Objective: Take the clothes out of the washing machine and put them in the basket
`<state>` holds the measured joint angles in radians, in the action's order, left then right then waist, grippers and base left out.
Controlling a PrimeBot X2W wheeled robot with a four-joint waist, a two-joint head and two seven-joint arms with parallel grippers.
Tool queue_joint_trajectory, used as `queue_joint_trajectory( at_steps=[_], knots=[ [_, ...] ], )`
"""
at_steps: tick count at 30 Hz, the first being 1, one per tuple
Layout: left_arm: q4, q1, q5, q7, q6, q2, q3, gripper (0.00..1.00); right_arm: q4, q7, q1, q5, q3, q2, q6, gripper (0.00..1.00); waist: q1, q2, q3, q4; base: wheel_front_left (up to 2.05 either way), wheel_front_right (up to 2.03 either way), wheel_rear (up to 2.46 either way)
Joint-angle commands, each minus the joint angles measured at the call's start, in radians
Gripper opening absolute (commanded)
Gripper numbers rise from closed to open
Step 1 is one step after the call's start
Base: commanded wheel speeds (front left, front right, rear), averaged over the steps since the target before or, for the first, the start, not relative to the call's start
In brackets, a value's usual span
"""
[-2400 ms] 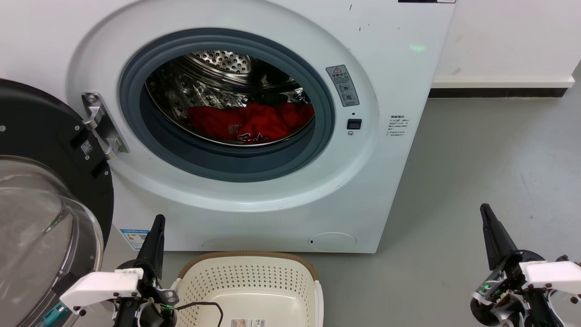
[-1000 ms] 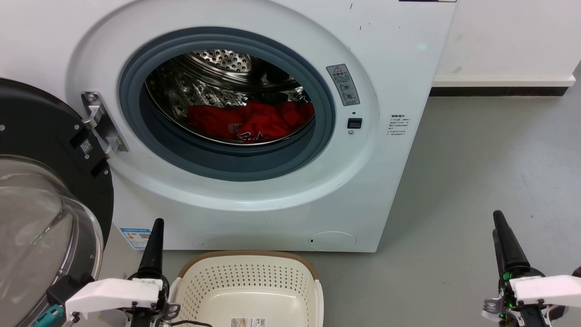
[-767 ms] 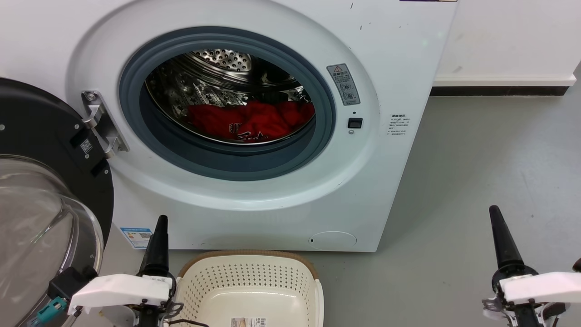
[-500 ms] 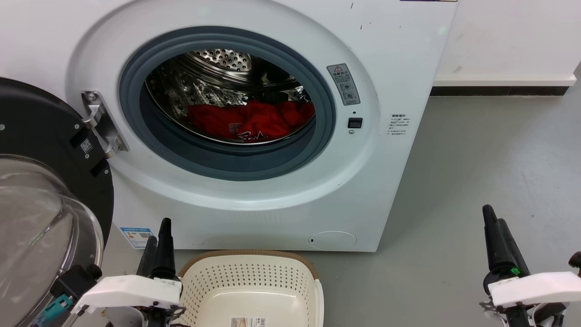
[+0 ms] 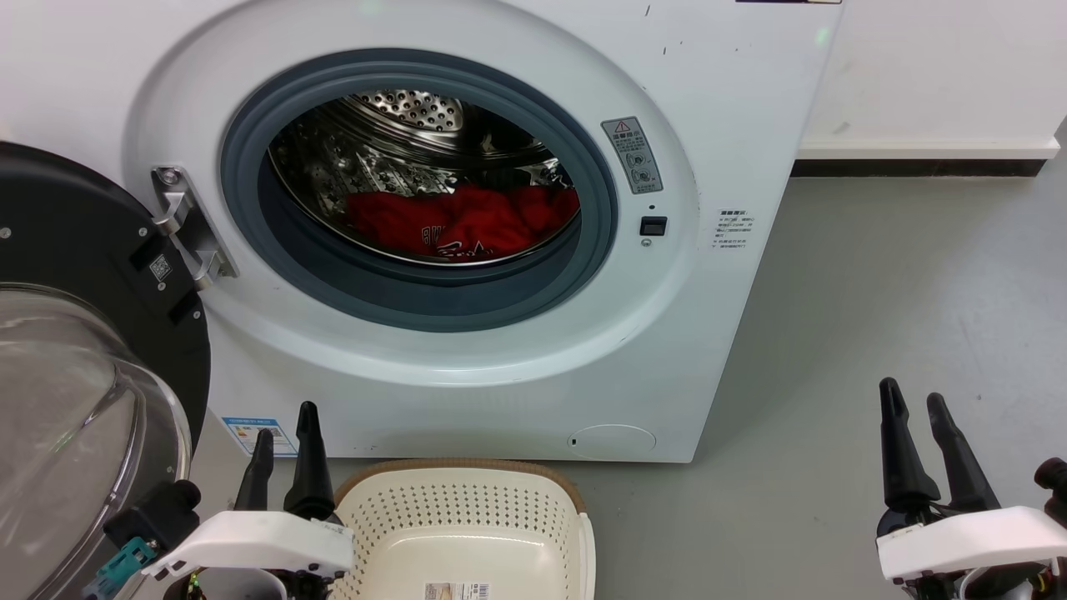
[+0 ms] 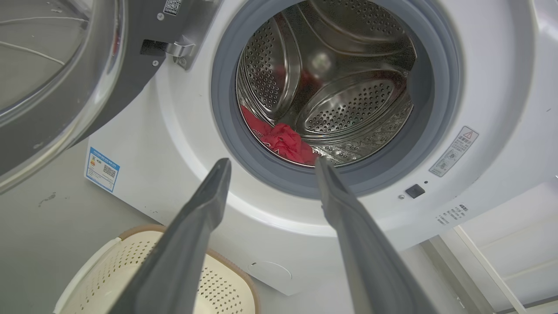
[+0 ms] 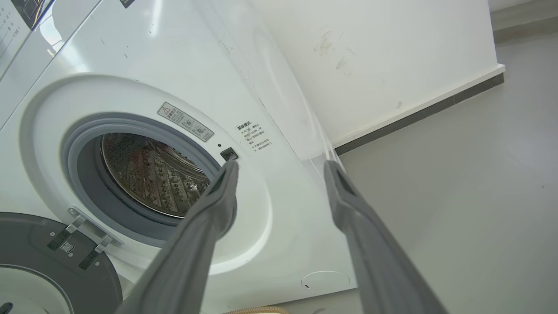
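Jaws apart on left gripper [image 5: 287, 421] and right gripper [image 5: 913, 392], gripping nothing. Red clothes [image 5: 463, 221] heaped low inside washer [image 5: 733, 125] drum [image 5: 400, 112]. Door [image 5: 75, 250] swung wide at left. Basket [image 5: 454, 467] on floor [image 5: 875, 275] just before washer, between grippers.

Grey floor [image 5: 884, 283] to the right, white wall [image 5: 934, 67] behind it, dark skirting strip [image 5: 913, 170] along the wall's foot.

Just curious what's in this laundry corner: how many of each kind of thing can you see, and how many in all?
Washing machine: 1
Basket: 1
Heap of red clothes: 1, garments uncountable
End effectors: 2, left end effector and right end effector, both open
Total: 5
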<state>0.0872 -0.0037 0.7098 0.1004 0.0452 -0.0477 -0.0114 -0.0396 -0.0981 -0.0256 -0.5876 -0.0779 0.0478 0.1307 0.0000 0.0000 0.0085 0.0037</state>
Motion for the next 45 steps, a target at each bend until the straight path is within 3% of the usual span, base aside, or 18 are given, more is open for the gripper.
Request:
queue_joint_trajectory(
  at_steps=[1, 20, 45],
  knots=[
    [-0.019, 0.001, -0.032, 0.009, 0.006, -0.002, 0.001, 1.0, 0.02, -0.01, -0.002, 0.035, 0.002, 0.004, 0.0, 1.0, 0.0, 0.0, 0.0, 0.0, 0.0, 0.0, 0.0],
    [-0.048, 0.031, -0.247, 0.066, 0.007, -0.003, 0.005, 1.0, 0.061, -0.068, -0.035, 0.316, 0.004, 0.004, 0.0, 1.0, 0.0, 0.0, 0.002, 0.005, 0.0, 0.0, 0.0],
    [-0.032, 0.062, -0.457, 0.119, 0.011, -0.003, 0.015, 1.0, 0.089, -0.123, -0.075, 0.563, 0.004, 0.004, 0.0, 1.0, 0.0, 0.0, 0.0, 0.007, 0.0, 0.0, 0.0]
  ],
)
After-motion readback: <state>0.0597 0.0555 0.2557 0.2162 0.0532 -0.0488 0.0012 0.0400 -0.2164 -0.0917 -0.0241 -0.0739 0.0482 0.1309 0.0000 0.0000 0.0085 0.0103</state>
